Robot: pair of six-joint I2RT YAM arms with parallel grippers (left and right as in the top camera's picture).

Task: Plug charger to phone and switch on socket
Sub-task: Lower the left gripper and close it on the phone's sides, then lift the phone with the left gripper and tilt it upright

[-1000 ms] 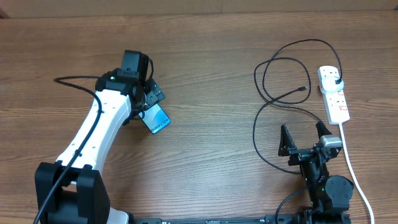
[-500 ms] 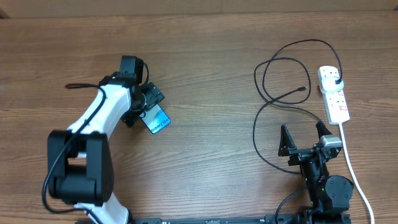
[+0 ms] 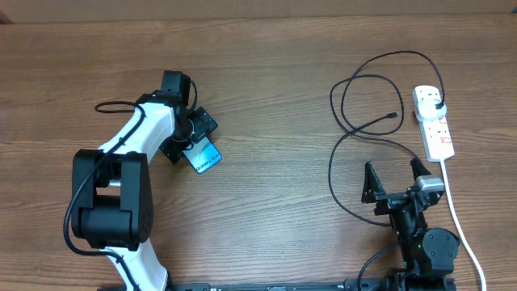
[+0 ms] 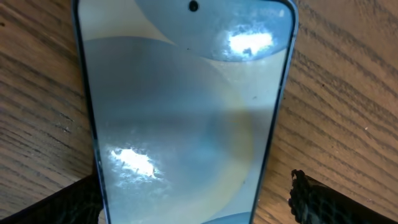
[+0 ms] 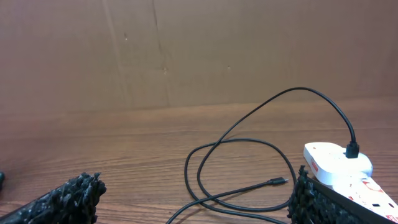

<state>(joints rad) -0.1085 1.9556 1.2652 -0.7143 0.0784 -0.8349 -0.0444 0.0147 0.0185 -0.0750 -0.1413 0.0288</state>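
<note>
1. Brown wood-grain table [image 3: 266, 210] fills the overhead view, with plain brown board behind it in the right wrist view. The task's things lie well apart, at opposite sides.
2. The slim smartphone with the lit pale-blue screen [image 3: 208, 156] lies flat at the left, its long axis running diagonally across the table.
3. The left gripper [image 3: 190, 139] hangs directly over the phone with its jaws spread wide across the short width. One dark textured finger [image 4: 339, 202] stands clear of the phone's edge, and the other sits just beside the opposite edge — whether it touches I cannot tell. Nothing is clamped.
4. In the left wrist view the small camera hole sits at the phone's far end, so the charging port probably lies at the near end, clear of the gripper.
5. The long thin black charger cable [image 3: 333, 174] loops at the right. Its small connector tip [image 3: 395, 115] lies free on the wood, and its black plug [image 3: 437, 105] sits in the white elongated power strip with red marks [image 3: 439, 137].
6. The right gripper [image 3: 395, 178] is held up near its base, jaws wide apart and empty. It is the nearer arm to the tip, which lies ahead of it, beyond a loop of cable.
7. The coming move turns on that gap — phone and tip must be brought together, port facing connector.
</note>
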